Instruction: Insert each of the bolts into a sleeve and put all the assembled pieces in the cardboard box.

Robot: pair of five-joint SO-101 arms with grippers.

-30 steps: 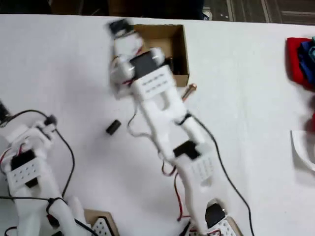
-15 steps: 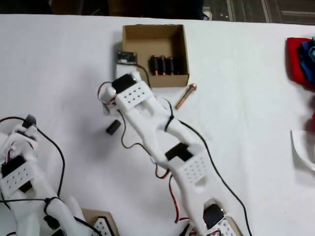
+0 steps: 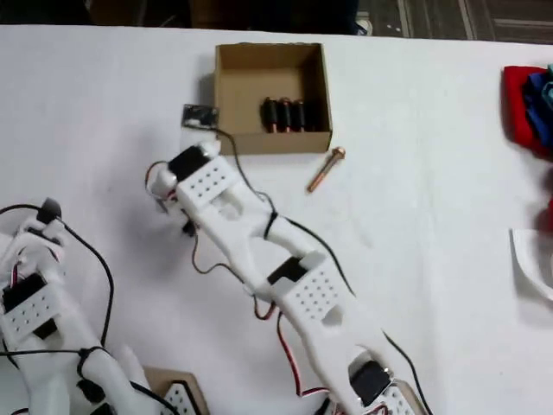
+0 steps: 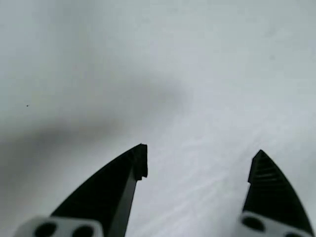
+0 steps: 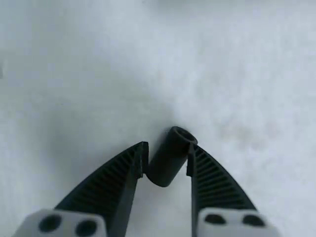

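High view: the cardboard box (image 3: 232,91) stands far back on the white table (image 3: 432,259), with three assembled pieces (image 3: 283,114) in a row along its near wall. A bolt (image 3: 325,169) lies loose just beside the box's near right corner. The right arm (image 3: 251,242) stretches out left of the box, its wrist hiding the spot beneath. The left arm (image 3: 39,303) sits at the near left edge. A red cloth (image 3: 523,95) lies at the right edge, and dark floor (image 3: 449,17) shows beyond the table.

Right wrist view: the black sleeve (image 5: 170,157) lies on the table, clamped between the narrow right jaws.

Left wrist view: the left jaws gape wide over bare table.
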